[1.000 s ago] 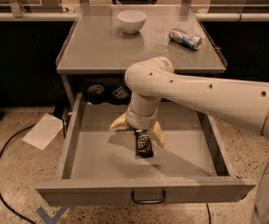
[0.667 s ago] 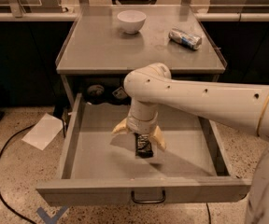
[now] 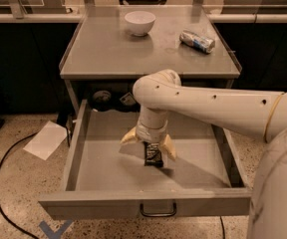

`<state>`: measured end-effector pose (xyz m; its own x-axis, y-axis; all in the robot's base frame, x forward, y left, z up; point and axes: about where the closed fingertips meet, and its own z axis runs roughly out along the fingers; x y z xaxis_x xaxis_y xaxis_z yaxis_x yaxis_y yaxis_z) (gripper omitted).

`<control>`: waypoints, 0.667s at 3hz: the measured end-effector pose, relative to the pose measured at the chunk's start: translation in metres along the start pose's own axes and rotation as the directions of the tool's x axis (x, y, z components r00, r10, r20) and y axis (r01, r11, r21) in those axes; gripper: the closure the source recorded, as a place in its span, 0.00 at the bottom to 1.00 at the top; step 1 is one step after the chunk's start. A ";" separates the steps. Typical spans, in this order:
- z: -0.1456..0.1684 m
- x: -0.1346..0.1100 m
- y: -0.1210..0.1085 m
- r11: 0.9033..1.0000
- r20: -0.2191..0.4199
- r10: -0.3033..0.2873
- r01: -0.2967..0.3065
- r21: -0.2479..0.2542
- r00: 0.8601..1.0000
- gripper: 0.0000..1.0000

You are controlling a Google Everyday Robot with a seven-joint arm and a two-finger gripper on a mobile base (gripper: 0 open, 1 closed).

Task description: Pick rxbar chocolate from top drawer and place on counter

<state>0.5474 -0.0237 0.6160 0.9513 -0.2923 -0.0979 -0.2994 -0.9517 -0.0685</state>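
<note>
Pale gripper point(image 3: 151, 149) inside grey metal top drawer point(image 3: 103, 176), fingers point(image 3: 131, 137) open around glossy black rxbar chocolate point(image 3: 153, 157)

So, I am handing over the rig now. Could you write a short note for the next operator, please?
Gripper: down inside the open top drawer, right at the rxbar chocolate; grasp not confirmed.
Bar: in the drawer, near the middle of its floor.
Counter: holds a white bowl and a can on its side.
Done: drawer open, gripper at the bar.
Left: secure the bar, lift it out, place it on the counter.
</note>
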 end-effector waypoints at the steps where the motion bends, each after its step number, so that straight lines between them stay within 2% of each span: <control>1: 0.049 0.050 0.021 1.000 0.030 0.003 -0.003 -0.015 1.000 0.00; 2: 0.051 0.051 0.021 1.000 0.032 0.004 -0.004 -0.014 0.999 0.00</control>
<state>0.5859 -0.0533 0.5588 0.9472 -0.2929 -0.1300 -0.3018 -0.9519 -0.0539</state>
